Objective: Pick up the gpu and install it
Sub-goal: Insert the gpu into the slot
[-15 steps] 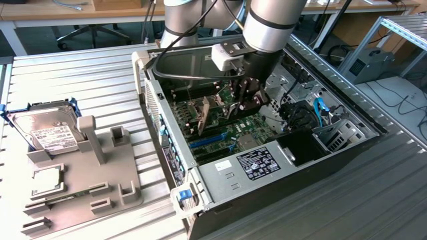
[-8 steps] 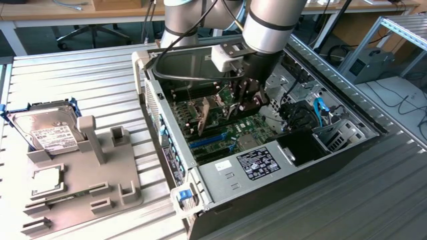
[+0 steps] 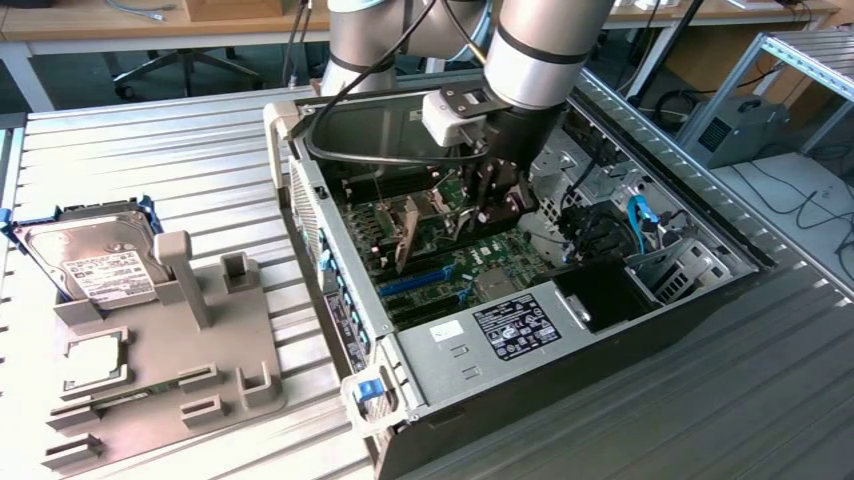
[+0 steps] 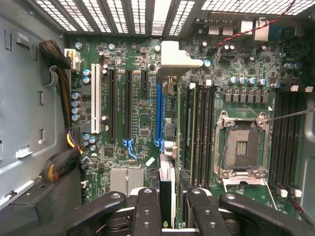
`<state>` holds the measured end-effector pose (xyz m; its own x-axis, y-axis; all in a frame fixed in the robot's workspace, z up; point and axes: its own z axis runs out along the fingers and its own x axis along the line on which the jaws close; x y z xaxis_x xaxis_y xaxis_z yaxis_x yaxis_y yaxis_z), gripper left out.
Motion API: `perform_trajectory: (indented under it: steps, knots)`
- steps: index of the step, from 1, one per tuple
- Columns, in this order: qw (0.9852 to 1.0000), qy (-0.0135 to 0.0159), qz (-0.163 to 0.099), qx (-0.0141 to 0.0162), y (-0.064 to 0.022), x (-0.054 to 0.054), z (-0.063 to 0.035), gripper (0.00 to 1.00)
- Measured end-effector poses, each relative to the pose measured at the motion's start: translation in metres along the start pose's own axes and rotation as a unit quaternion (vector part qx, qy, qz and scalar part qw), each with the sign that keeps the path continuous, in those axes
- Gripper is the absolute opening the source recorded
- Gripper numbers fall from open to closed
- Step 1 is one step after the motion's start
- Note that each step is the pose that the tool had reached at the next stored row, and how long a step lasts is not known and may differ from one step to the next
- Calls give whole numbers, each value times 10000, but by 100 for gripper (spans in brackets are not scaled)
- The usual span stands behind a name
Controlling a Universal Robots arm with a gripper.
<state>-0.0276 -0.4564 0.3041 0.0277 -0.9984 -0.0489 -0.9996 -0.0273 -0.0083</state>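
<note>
The gpu (image 3: 416,232), a thin flat card with a brownish face and a pale metal end, stands on edge inside the open case (image 3: 694,300), gripped between the black fingers of the hand (image 3: 497,205); in the wrist view its dark edge (image 4: 167,196) runs up from between the finger pads (image 4: 147,211) along the blue slot (image 4: 159,118) of the green motherboard (image 4: 236,64). Whether it is seated in that slot I cannot tell. The board is dense with small round capacitors, long black slots, a white slot and a square metal-framed socket (image 4: 242,147). The arm, a thick silver tube with black joints, comes down steeply from above into the case, wrist pointing straight at the board. The case lies on a ribbed aluminium desk (image 3: 160,150). On the exterior view's left a grey moulded holder (image 3: 200,350) carries a silvery hard drive (image 3: 94,262) with a white label.
</note>
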Motion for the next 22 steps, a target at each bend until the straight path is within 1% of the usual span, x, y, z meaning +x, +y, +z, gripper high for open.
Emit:
perform_trajectory:
  steps: [14,22]
  knots:
    - [10000,0,0,1,1,4,37,26]
    - [10000,0,0,0,1,5,40,26]
